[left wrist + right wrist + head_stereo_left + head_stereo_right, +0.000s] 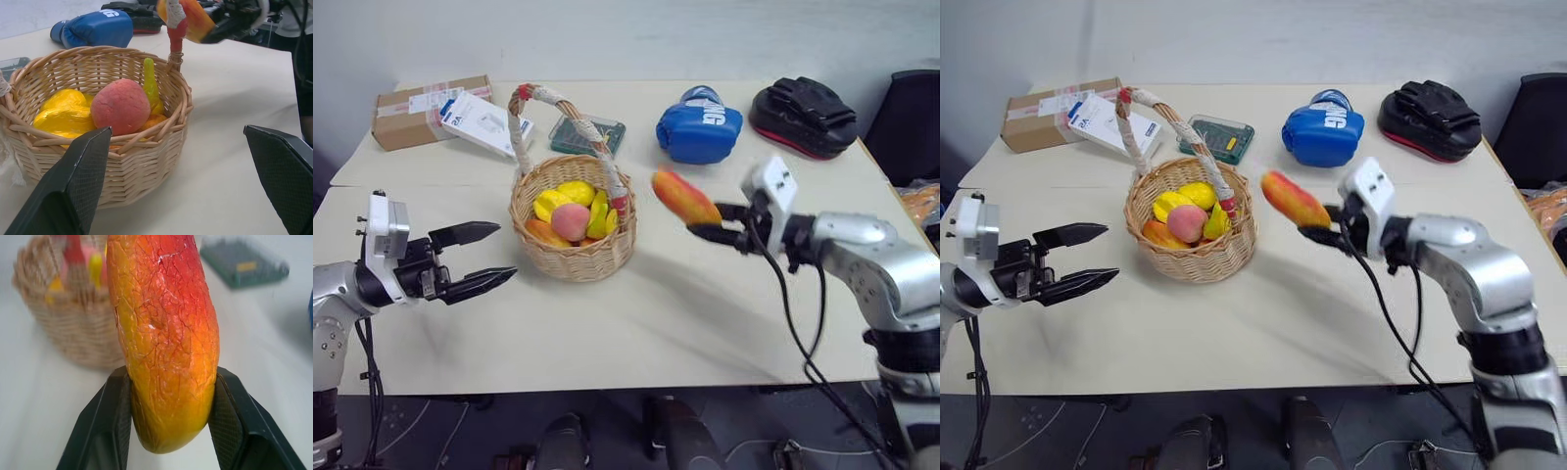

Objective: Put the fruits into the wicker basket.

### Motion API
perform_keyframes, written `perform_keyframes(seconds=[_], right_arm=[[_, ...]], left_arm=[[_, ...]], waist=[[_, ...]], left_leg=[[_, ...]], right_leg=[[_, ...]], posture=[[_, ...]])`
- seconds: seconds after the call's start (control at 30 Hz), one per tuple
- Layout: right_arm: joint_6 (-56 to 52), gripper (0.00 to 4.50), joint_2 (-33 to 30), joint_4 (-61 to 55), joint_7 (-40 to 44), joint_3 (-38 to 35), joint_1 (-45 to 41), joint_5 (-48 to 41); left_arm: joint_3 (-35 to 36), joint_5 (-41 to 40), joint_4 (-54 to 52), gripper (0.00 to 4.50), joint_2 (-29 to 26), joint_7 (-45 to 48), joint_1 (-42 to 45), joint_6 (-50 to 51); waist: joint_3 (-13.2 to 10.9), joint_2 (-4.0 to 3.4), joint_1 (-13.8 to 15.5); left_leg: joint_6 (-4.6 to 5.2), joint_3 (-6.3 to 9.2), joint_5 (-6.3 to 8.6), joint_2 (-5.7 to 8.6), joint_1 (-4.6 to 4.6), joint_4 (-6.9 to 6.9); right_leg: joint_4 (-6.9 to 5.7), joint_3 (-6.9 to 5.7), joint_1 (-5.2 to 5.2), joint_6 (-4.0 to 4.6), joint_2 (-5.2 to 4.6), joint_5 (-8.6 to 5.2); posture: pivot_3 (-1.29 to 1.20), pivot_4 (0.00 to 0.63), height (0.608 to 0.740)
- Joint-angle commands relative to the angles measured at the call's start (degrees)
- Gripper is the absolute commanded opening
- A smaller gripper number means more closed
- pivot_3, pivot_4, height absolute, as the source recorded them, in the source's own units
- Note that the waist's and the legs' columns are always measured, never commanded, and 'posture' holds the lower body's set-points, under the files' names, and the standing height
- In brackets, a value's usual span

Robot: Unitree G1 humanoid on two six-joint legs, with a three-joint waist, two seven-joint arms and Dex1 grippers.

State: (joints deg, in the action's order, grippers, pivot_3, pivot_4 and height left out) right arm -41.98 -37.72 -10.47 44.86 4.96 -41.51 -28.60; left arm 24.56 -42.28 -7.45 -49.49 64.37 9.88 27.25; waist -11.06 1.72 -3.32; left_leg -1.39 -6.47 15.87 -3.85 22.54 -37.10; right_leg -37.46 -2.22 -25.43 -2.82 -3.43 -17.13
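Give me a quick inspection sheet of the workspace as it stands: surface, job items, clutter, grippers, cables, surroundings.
Surface: pale table, two tops butted together.
Job's things: wicker basket upright, holding a peach and yellow fruits; mango held in the air to the right of the basket.
Clutter: blue boxing glove, black pad, green case, cardboard box with a white packet leaning on it, all behind the basket.
Grippers: left gripper open, empty, left of the basket; right gripper shut on the mango.
Cables: black cable hanging from the right wrist.
Surroundings: dark chair at the right; shoes under the table edge.
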Motion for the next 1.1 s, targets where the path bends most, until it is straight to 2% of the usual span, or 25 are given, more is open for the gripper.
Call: perform_keyframes(seconds=[0.03,0.2,0.4,0.53,0.67,0.73,0.83,0.97,1.1], right_arm=[[7.29,1.69,2.55,4.45,3.76,4.25,-4.56,4.50],[15.62,1.69,8.07,19.49,8.21,10.73,-16.79,12.71],[23.38,1.69,13.64,33.44,13.67,12.11,-25.82,16.97],[29.95,3.05,15.42,38.97,15.99,12.73,-27.65,20.39],[34.37,4.42,15.95,43.33,15.88,10.04,-29.08,21.49],[36.09,4.47,14.42,45.01,15.92,7.26,-29.45,20.58],[37.77,4.47,9.26,43.61,19.62,2.64,-26.95,17.93],[33.13,4.47,1.52,36.16,26.53,-2.07,-19.59,12.86],[21.26,4.47,-0.02,15.55,24.63,-5.23,-6.90,4.46]], left_arm=[[1.25,0.04,0.35,4.50,0.56,-0.44,0.67,-1.67],[1.45,0.22,0.31,4.50,1.19,-0.86,0.11,-2.47],[1.86,0.36,-1.14,4.50,2.54,-1.87,-1.51,-3.88],[2.04,0.12,-1.69,4.50,3.11,-2.82,-1.85,-4.08],[2.25,-0.31,-2.17,4.50,3.93,-3.72,-1.57,-4.32],[2.17,-0.29,-2.61,4.50,4.28,-3.91,-1.74,-4.55],[1.73,-0.30,-3.19,4.50,4.30,-3.69,-1.79,-4.55],[1.66,-0.08,-2.42,4.50,3.37,-2.17,-1.27,-4.95],[1.15,0.81,-0.94,4.50,3.03,-1.31,-0.63,-5.82]], waist=[[0.00,0.00,0.13],[0.00,0.00,0.13],[0.00,0.00,0.01],[0.00,0.00,0.02],[0.00,0.00,0.02],[0.00,0.00,0.01],[0.00,0.00,0.23],[0.01,0.01,0.82],[0.01,0.01,0.43]], left_leg=[[-0.01,0.02,0.00,-0.01,0.01,0.01],[0.05,-0.03,0.04,-0.08,0.22,-0.11],[0.08,-0.19,0.06,-0.24,0.19,-0.08],[0.08,-0.21,0.06,-0.28,0.21,-0.12],[0.08,-0.21,0.06,-0.26,0.20,-0.14],[0.07,-0.20,0.06,-0.27,0.19,-0.13],[0.06,-0.21,0.05,-0.27,0.19,-0.12],[0.12,-0.23,0.09,-0.23,0.20,-0.11],[0.10,-0.24,0.12,-0.30,0.11,-0.09]], right_leg=[[-0.01,0.07,0.00,0.02,0.00,-0.01],[0.03,0.23,-0.10,0.00,-0.11,-0.01],[0.02,0.24,-0.12,-0.01,-0.09,0.00],[0.03,0.29,-0.12,0.00,-0.11,0.00],[-0.02,0.34,-0.12,0.00,-0.14,0.00],[-0.04,0.44,-0.12,0.00,-0.13,0.00],[-0.01,0.44,-0.12,0.00,-0.12,0.00],[0.13,0.41,-0.05,-0.01,-0.15,0.00],[0.10,0.50,-0.06,-0.01,-0.08,0.00]], posture=[[0.00,0.150,0.740],[0.00,0.150,0.740],[0.00,0.150,0.740],[0.00,0.150,0.740],[0.00,0.150,0.740],[0.00,0.150,0.740],[0.00,0.150,0.740],[0.00,0.150,0.740],[0.00,0.150,0.740]])
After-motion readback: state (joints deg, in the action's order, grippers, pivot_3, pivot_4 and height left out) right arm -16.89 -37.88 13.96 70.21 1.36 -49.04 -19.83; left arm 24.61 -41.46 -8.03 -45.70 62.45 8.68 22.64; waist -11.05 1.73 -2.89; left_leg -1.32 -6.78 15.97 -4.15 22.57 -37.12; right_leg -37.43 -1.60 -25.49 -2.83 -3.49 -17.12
